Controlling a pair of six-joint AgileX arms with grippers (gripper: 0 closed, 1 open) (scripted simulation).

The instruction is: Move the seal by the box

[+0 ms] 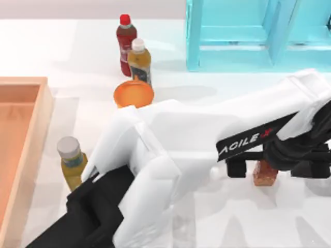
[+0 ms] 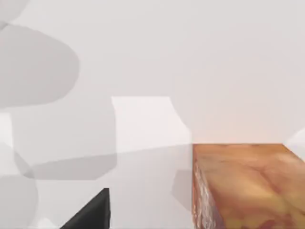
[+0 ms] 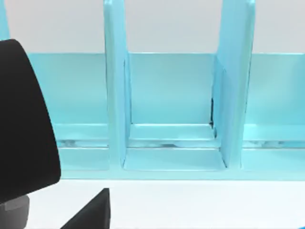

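The seal (image 1: 265, 174) is a small reddish-brown block standing on the white table at the right, far from the box (image 1: 44, 119), the tan wooden tray at the left edge. My left arm reaches across the table from the lower left. Its gripper (image 1: 269, 166) hangs open over the seal, a black finger on either side. In the left wrist view the seal (image 2: 248, 186) fills the lower corner, close up, beside one black finger (image 2: 93, 214). My right gripper's finger (image 3: 90, 217) shows in the right wrist view, open and holding nothing.
A turquoise cabinet frame (image 1: 232, 36) stands at the back right and faces the right wrist camera (image 3: 171, 95). A red bottle (image 1: 124, 44), a yellow bottle (image 1: 139, 59) and an orange bowl (image 1: 134, 94) sit mid-table. Another yellow bottle (image 1: 71, 163) stands by the box.
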